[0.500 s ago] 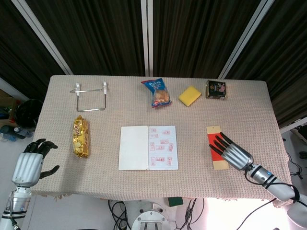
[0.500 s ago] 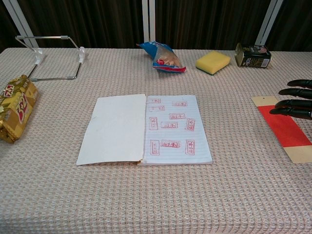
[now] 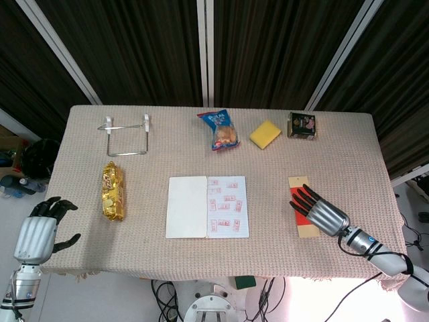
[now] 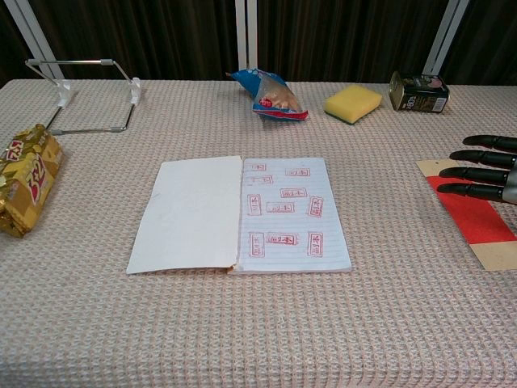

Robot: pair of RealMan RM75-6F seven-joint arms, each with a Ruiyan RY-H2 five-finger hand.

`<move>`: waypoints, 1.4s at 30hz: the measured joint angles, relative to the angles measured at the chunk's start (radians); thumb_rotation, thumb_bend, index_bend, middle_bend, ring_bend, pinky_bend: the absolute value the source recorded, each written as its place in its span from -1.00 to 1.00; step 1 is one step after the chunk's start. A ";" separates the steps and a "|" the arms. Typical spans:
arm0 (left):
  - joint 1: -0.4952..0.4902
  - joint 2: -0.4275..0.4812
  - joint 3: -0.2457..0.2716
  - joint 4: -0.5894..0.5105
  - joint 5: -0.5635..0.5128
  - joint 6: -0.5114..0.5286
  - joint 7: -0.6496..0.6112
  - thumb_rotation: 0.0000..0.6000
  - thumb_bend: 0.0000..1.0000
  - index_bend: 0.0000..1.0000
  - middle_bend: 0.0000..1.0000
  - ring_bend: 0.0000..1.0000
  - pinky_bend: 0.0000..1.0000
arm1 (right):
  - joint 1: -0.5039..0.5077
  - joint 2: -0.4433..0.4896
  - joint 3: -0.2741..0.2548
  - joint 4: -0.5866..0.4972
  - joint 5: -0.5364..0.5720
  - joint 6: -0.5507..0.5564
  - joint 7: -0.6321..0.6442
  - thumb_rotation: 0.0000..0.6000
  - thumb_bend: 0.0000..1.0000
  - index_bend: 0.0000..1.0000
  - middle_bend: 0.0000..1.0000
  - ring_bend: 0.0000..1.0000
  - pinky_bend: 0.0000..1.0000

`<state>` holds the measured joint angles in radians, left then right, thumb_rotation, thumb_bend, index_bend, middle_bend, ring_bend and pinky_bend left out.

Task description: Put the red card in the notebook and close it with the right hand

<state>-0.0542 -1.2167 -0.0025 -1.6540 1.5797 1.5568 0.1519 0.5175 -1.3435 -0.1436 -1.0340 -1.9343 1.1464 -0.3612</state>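
Notebook (image 3: pixel 207 206) lies open in the middle of the frame, flat on the table (image 3: pixel 348 147) (red stamps cover its right page). The red card (image 3: pixel 301 210) lies flat at the lower right, well apart from it. The right hand (image 3: pixel 320 211) is over the card with its fingers (image 4: pixel 477 172) straight and spread, holding nothing. The left hand (image 3: pixel 40 231) hangs at the lower left, off the table, fingers loosely apart, empty.

Before me: one table (image 3: pixel 348 147) under a beige woven cloth; behind it, dark curtains (image 3: pixel 268 47) with white upright posts (image 3: pixel 204 50); pale floor (image 3: pixel 100 302) below, cables (image 3: pixel 268 295) trailing.
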 measured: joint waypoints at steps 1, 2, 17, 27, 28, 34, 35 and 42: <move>0.000 -0.001 0.000 0.000 0.001 0.000 0.000 1.00 -0.94 -0.27 -0.37 -0.59 -0.47 | 0.002 0.001 -0.002 0.000 0.000 -0.004 -0.002 1.00 -0.84 -0.91 -0.95 -1.00 -1.00; -0.001 -0.002 0.001 -0.001 0.003 -0.001 0.001 1.00 -0.94 -0.27 -0.37 -0.59 -0.47 | 0.006 0.003 -0.004 0.000 -0.001 -0.010 -0.003 1.00 -0.81 -0.90 -0.95 -1.00 -1.00; 0.002 -0.007 -0.001 0.001 -0.002 -0.005 0.000 1.00 -0.94 -0.27 -0.38 -0.59 -0.47 | 0.045 -0.022 -0.032 0.013 -0.003 -0.055 0.008 1.00 -0.67 -0.76 -0.96 -1.00 -1.00; 0.003 -0.010 -0.001 0.003 -0.006 -0.008 0.000 1.00 -0.94 -0.27 -0.38 -0.59 -0.47 | 0.052 -0.041 -0.040 0.040 0.012 -0.060 0.031 1.00 -0.62 -0.62 -0.96 -1.00 -1.00; 0.003 -0.010 -0.002 0.003 -0.007 -0.008 0.000 1.00 -0.94 -0.27 -0.38 -0.59 -0.47 | 0.053 -0.043 -0.041 0.043 0.014 -0.062 0.033 1.00 -0.61 -0.60 -0.96 -1.00 -1.00; 0.004 -0.008 -0.002 0.002 -0.007 -0.008 0.000 1.00 -0.94 -0.27 -0.38 -0.59 -0.47 | 0.055 -0.059 -0.045 0.066 0.021 -0.059 0.053 1.00 -0.51 -0.45 -0.94 -1.00 -1.00; 0.004 -0.008 -0.002 0.002 -0.007 -0.008 0.000 1.00 -0.94 -0.27 -0.38 -0.59 -0.47 | 0.055 -0.061 -0.045 0.068 0.022 -0.058 0.056 1.00 -0.49 -0.43 -0.93 -1.00 -1.00; 0.006 -0.008 -0.001 0.002 -0.005 -0.007 0.001 1.00 -0.94 -0.27 -0.38 -0.59 -0.47 | 0.057 -0.068 -0.043 0.084 0.031 -0.040 0.075 1.00 -0.39 -0.35 -0.90 -1.00 -1.00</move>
<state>-0.0481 -1.2249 -0.0038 -1.6520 1.5744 1.5502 0.1528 0.5742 -1.4119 -0.1870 -0.9501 -1.9030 1.1067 -0.2860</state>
